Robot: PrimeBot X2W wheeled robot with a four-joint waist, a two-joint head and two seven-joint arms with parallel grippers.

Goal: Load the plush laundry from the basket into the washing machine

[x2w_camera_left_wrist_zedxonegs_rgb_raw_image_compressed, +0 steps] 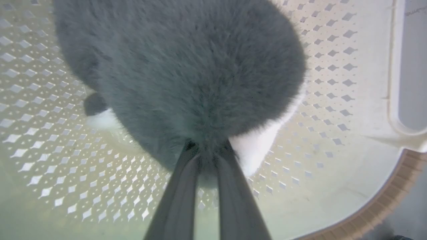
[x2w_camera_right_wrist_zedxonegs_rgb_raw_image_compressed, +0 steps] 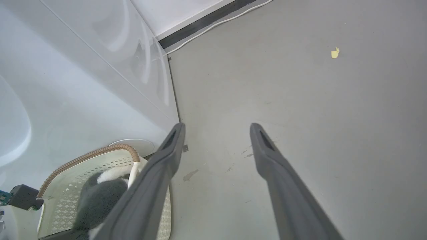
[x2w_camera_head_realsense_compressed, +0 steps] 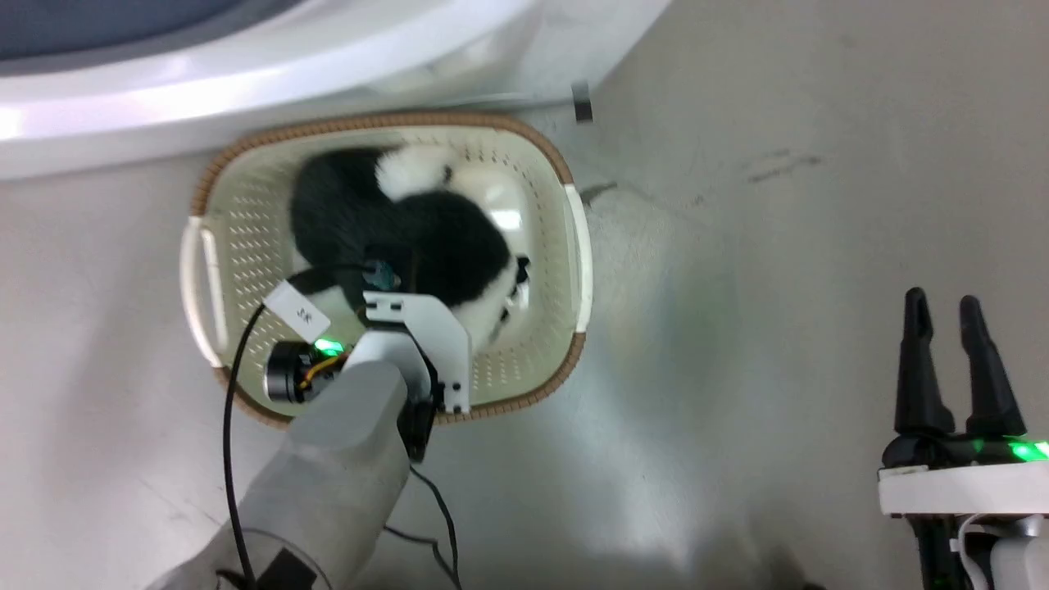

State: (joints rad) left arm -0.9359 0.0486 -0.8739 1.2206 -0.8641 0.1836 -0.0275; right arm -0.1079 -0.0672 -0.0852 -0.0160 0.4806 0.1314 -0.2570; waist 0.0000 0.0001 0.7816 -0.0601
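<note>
Black-and-white fluffy plush laundry (x2w_camera_head_realsense_compressed: pixel 410 229) lies inside the cream perforated plastic basket (x2w_camera_head_realsense_compressed: pixel 238 221), which has a brown woven-look rim and white side handles. The lump is mostly black fur, with white patches at its far and right edges in the head view. In the left wrist view the left gripper (x2w_camera_left_wrist_zedxonegs_rgb_raw_image_compressed: pixel 208 148) has its two long dark fingers (x2w_camera_left_wrist_zedxonegs_rgb_raw_image_compressed: pixel 180 186) drawn close together. Their tips are sunk into the plush laundry (x2w_camera_left_wrist_zedxonegs_rgb_raw_image_compressed: pixel 186 66), pinching a tuft of fur at its near edge, inside the basket (x2w_camera_left_wrist_zedxonegs_rgb_raw_image_compressed: pixel 333 100). A pale grey forearm (x2w_camera_head_realsense_compressed: pixel 344 459) with a black cable (x2w_camera_head_realsense_compressed: pixel 229 426) reaches over the basket's near rim. The basket stands on a grey floor (x2w_camera_head_realsense_compressed: pixel 737 328) just beside the large white washing machine (x2w_camera_head_realsense_compressed: pixel 246 82); whether they touch I cannot tell. Well apart to the right, the right gripper (x2w_camera_head_realsense_compressed: pixel 942 301) hangs over bare floor, its fingers spread with nothing between them. The right wrist view shows the right gripper (x2w_camera_right_wrist_zedxonegs_rgb_raw_image_compressed: pixel 217 126) above the floor (x2w_camera_right_wrist_zedxonegs_rgb_raw_image_compressed: pixel 300 83), with the basket (x2w_camera_right_wrist_zedxonegs_rgb_raw_image_compressed: pixel 66 186) and plush laundry (x2w_camera_right_wrist_zedxonegs_rgb_raw_image_compressed: pixel 100 200) beside the washing machine (x2w_camera_right_wrist_zedxonegs_rgb_raw_image_compressed: pixel 66 83).
</note>
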